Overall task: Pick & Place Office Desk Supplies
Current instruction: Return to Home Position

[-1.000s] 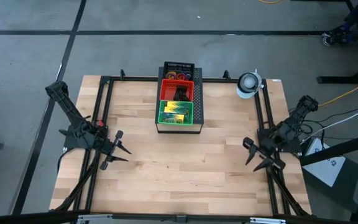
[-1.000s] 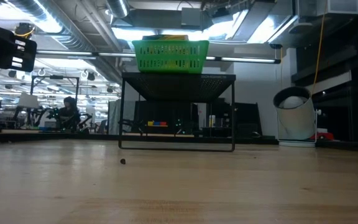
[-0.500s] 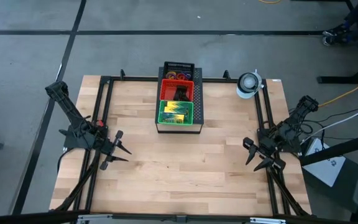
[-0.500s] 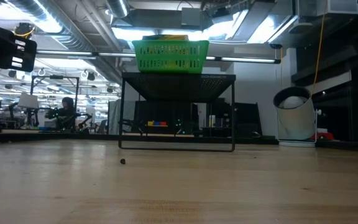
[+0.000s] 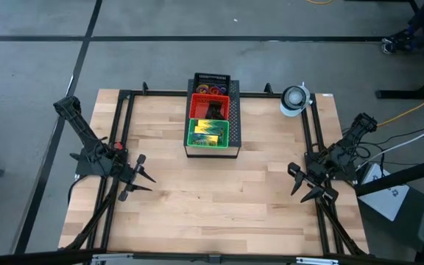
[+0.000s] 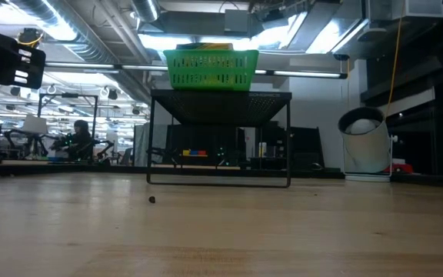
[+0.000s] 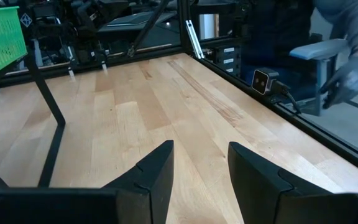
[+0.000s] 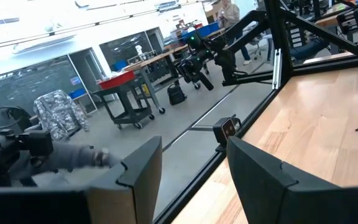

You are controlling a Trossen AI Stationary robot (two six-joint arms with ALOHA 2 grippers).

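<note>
High view: nothing has moved; left pincer (image 5: 140,179) and right pincer (image 5: 297,184) stay released, parked; task looks finished.

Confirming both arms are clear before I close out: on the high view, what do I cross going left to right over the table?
left gripper, open → green bin on the black shelf → right gripper, open
</note>
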